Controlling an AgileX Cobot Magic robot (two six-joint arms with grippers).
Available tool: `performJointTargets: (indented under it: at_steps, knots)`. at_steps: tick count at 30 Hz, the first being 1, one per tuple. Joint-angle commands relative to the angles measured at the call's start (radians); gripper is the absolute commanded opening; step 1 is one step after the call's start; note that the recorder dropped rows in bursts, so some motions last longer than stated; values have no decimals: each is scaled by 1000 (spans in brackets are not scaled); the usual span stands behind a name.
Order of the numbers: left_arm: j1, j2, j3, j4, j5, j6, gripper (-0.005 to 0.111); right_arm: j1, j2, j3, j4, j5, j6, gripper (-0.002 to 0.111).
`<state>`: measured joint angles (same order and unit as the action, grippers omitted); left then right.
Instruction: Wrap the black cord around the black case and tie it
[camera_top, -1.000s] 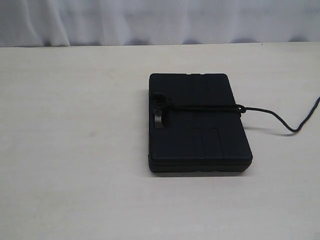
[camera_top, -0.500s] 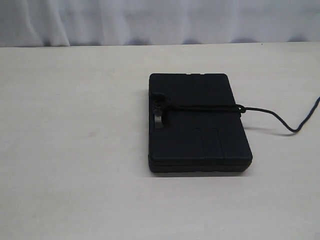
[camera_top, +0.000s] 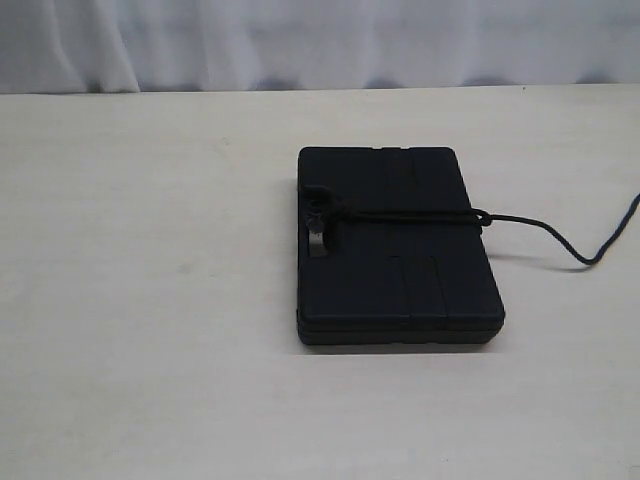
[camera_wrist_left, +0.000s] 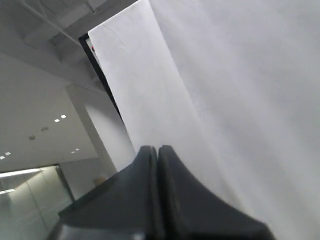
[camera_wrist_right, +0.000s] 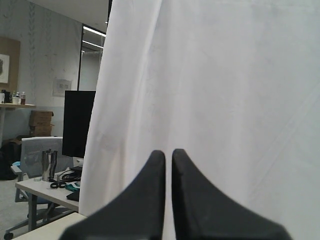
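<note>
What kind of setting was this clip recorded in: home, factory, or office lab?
Most likely an office or lab. The right wrist view shows a desk with a metal tumbler and a dark monitor; the left wrist view shows recessed ceiling lights. A white curtain backs the bare worktable.

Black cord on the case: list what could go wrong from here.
1. The black cord crosses the black case only once, so it may slip off if the case is moved.
2. Its free tail runs off toward the right table edge and could snag or be pulled.
3. Both grippers are away, facing a curtain.
</note>
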<state>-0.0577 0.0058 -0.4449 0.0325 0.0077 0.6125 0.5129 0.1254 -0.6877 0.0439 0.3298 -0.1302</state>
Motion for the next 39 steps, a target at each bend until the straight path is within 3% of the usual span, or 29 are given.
performJointTargets:
  at_steps: [1, 7, 18, 30, 34, 39]
  knots:
    - [4, -6, 31, 213, -55, -8, 0, 2, -4, 4, 4, 5, -4, 4]
    - [4, -6, 194, 7, -226, -8, 0, 2, -4, 4, 4, 7, -4, 4]
    - [4, -6, 384, 11, -224, -8, 0, 2, -4, 4, 4, 5, -4, 4]
    - [4, -6, 445, 11, -236, -8, 0, 2, -4, 4, 4, 5, -4, 4]
    - [4, -6, 445, 11, -102, -8, 0, 2, -4, 4, 4, 7, -4, 4]
    - [4, -6, 445, 11, -80, -8, 0, 2, -4, 4, 4, 7, -4, 4]
